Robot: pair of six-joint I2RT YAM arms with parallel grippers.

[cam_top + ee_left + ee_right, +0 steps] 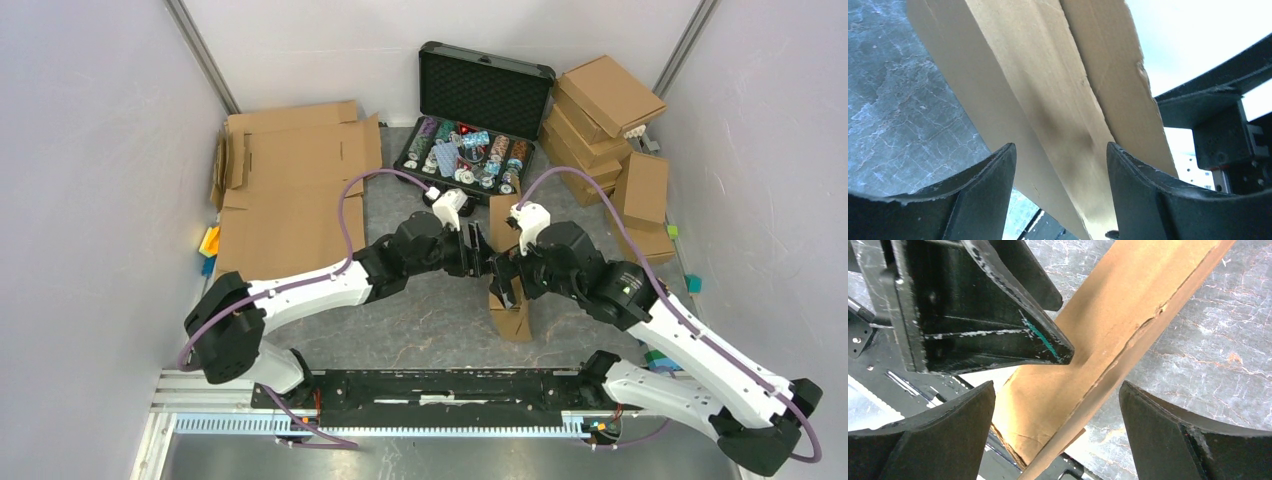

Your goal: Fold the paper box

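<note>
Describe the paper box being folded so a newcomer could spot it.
On the grey table, look in front of the black case. The paper box stands on edge there, unlike the flat sheets left or closed boxes right.

We had bright, even overhead light in the top view with only soft shadows under the arms (320, 285), while both wrist shots kept the paper box (1058, 100) fairly sharp but left the near fingers (938, 440) blurry, and the left one blew the background out white.
</note>
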